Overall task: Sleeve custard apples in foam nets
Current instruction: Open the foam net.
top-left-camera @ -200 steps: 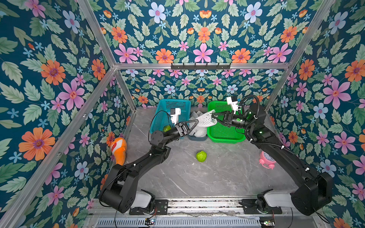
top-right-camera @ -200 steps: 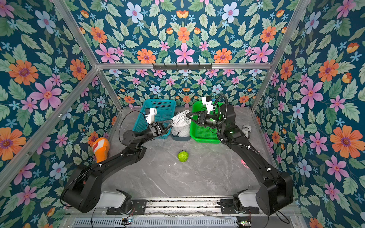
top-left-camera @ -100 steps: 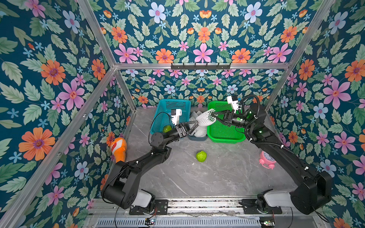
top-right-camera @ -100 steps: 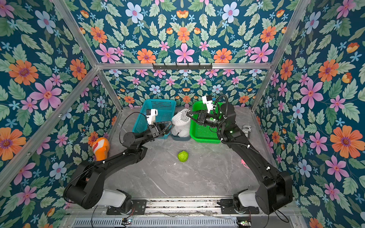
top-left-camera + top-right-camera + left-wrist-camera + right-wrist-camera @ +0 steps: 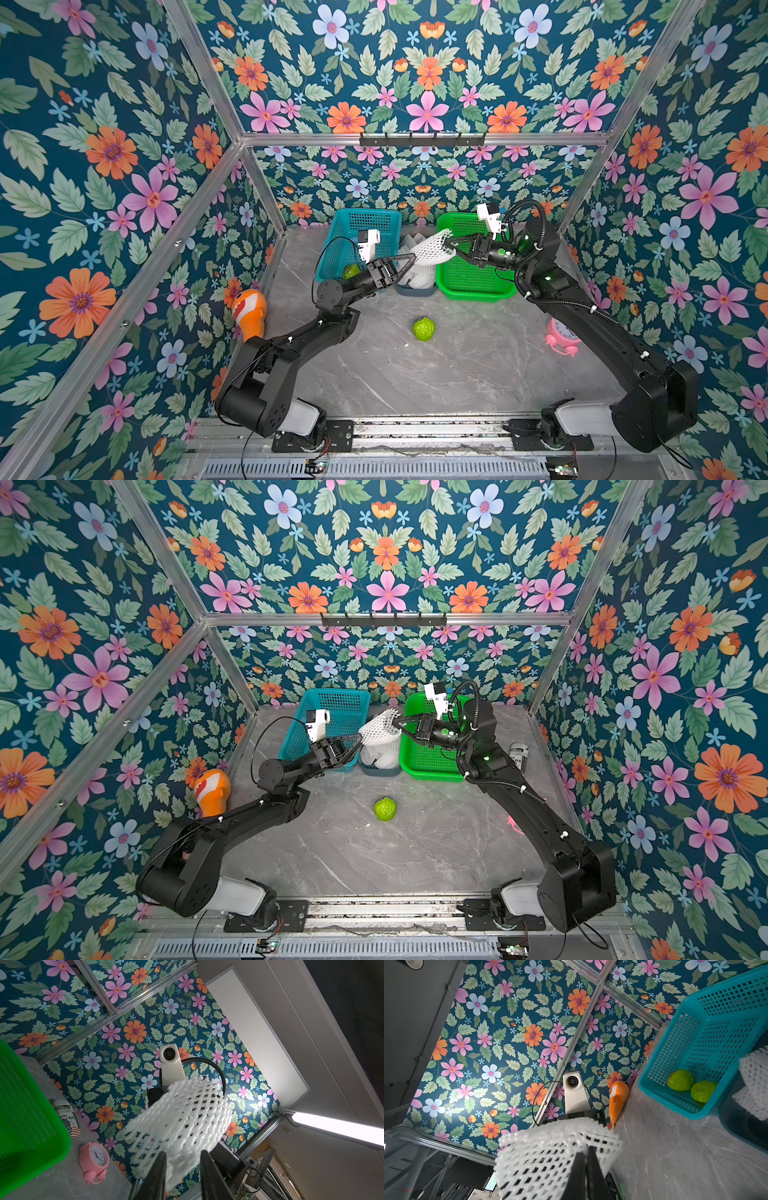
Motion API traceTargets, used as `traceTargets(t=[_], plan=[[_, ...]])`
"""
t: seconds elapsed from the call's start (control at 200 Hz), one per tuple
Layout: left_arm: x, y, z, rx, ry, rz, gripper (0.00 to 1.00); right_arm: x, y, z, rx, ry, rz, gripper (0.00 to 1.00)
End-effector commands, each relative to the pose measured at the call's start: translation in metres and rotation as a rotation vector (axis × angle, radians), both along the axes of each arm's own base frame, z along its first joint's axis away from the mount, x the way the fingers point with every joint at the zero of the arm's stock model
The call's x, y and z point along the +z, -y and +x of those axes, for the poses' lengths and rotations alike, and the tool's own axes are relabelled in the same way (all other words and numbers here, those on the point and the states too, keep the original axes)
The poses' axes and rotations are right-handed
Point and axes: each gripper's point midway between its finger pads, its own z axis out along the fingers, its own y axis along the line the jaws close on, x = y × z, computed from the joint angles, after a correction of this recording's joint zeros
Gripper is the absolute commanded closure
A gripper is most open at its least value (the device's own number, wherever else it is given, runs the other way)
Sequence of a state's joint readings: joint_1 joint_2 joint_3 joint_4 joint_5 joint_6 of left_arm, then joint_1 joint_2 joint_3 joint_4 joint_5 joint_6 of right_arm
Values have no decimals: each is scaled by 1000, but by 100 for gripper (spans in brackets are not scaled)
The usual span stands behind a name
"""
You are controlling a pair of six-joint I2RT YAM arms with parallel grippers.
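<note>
A white foam net hangs stretched between my two grippers above the grey tub, in both top views. My right gripper is shut on one rim of the foam net. My left gripper is closed on the opposite end of the foam net, which fills the gap between its fingers. One bright green custard apple lies alone on the table in front of the baskets. Two more custard apples sit in the blue basket.
A grey tub with more foam nets stands between the blue basket and the green basket. An orange clownfish toy stands at the left wall. A pink alarm clock and a can are at the right.
My left gripper opened wide beside the net, then closed on its free end. The right gripper kept its hold and barely moved.
</note>
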State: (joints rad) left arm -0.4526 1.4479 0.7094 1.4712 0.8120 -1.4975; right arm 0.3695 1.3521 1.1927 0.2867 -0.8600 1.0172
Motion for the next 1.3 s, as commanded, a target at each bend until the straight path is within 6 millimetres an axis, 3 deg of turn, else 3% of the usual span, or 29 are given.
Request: traceTargets(t=[0.0, 0.035, 0.255, 0.38, 0.495, 0.615, 0.77, 0.91, 1.01, 1.095, 1.295], plan=[[6, -2, -6, -8, 37, -10, 94, 5, 0, -1, 5, 22, 0, 100], [5, -2, -6, -6, 35, -7, 100, 5, 0, -1, 3, 22, -1, 100], [5, -5, -5, 4, 29, -26, 100, 2, 0, 1, 6, 17, -10, 99], [13, -8, -8, -25, 40, -78, 100, 0, -2, 1, 15, 12, -9, 92], [21, -11, -6, -37, 40, -137, 100, 1, -2, 1, 16, 16, -7, 73], [23, -8, -3, -46, 43, -137, 100, 4, -3, 0, 31, 16, 7, 83], [23, -10, 0, -33, 18, -155, 100, -5, 4, 6, -14, -13, -13, 54], [22, -15, 6, -7, -17, -181, 100, -4, 26, 15, -89, -18, 7, 39], [17, -20, 15, 16, -67, -208, 100, -2, 45, 19, -151, -16, 29, 33], [17, -23, 21, 38, -93, -233, 100, -6, 50, 18, -172, -19, 38, 29], [34, -30, 20, 59, -69, -279, 100, -22, 27, 21, -98, -57, 149, 31]])
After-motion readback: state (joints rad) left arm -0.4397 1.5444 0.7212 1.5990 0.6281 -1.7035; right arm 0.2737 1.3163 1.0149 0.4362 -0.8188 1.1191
